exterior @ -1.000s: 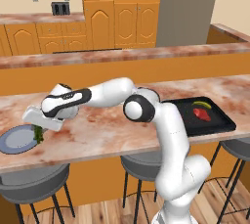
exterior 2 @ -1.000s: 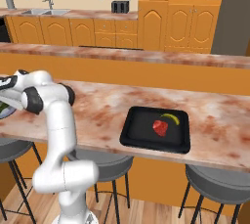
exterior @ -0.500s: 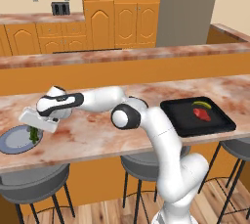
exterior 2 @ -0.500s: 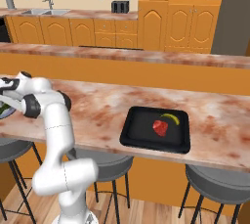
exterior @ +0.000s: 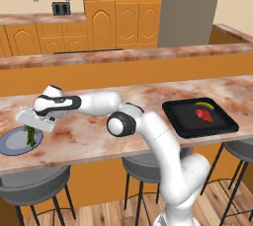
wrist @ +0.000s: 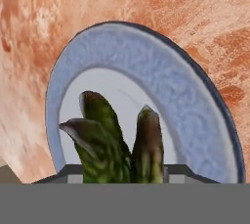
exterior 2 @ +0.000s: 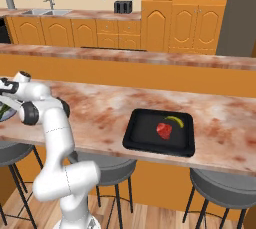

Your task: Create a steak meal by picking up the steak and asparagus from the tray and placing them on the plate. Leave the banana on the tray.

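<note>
The asparagus (exterior: 31,135) hangs under the gripper (exterior: 32,127) over the plate (exterior: 11,142) at the counter's (exterior: 99,136) far left end, its long axis running from the fingers down toward the plate's middle — tips pointing at the plate in the hand view. The fingers clamp it. The steak (exterior: 204,115) and banana (exterior: 203,105) lie on the tray (exterior: 180,122), close together.

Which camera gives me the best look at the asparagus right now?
The hand view: the asparagus sits close up over the plate, its tips clear. The left base view shows it small and dark at the plate. In the right base view it's too small to make out.
</note>
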Tool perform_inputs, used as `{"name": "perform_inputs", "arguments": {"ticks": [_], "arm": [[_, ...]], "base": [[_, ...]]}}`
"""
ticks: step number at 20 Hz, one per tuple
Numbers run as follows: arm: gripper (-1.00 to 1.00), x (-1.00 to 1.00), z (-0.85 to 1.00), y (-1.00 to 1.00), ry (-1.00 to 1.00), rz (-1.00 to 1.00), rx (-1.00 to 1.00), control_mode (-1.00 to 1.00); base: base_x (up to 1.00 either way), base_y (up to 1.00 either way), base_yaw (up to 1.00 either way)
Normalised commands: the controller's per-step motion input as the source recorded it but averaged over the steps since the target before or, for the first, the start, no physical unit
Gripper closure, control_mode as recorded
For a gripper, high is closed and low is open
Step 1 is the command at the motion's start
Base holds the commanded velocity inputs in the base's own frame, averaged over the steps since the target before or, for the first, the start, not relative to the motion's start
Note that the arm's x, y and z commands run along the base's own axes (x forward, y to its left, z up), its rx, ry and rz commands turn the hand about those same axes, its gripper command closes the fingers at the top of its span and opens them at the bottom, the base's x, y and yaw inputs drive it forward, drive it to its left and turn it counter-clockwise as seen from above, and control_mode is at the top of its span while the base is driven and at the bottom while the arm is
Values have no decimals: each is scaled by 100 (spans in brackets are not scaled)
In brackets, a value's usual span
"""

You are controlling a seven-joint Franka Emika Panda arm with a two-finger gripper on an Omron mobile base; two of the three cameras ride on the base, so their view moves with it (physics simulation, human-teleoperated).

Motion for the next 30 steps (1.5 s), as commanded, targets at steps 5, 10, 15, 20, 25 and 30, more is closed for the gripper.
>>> {"name": "perform_inputs", "arguments": {"ticks": [5,10,15,20,25,30], "arm": [[-100,-6,0,-1,-2,-5,0,-100],[-100,-31,0,-39,0,-10,0,-100],[-100,-72,0,-92,0,-11,0,-100],[-100,-85,12,-100,-3,-7,0,-100],[-100,-52,50,-100,-6,-1,1,-100],[-100,-27,64,-100,-2,0,0,-100]], "base": [[0,0,0],[0,0,0],[0,0,0],[0,0,0],[0,0,0],[0,0,0]]}}
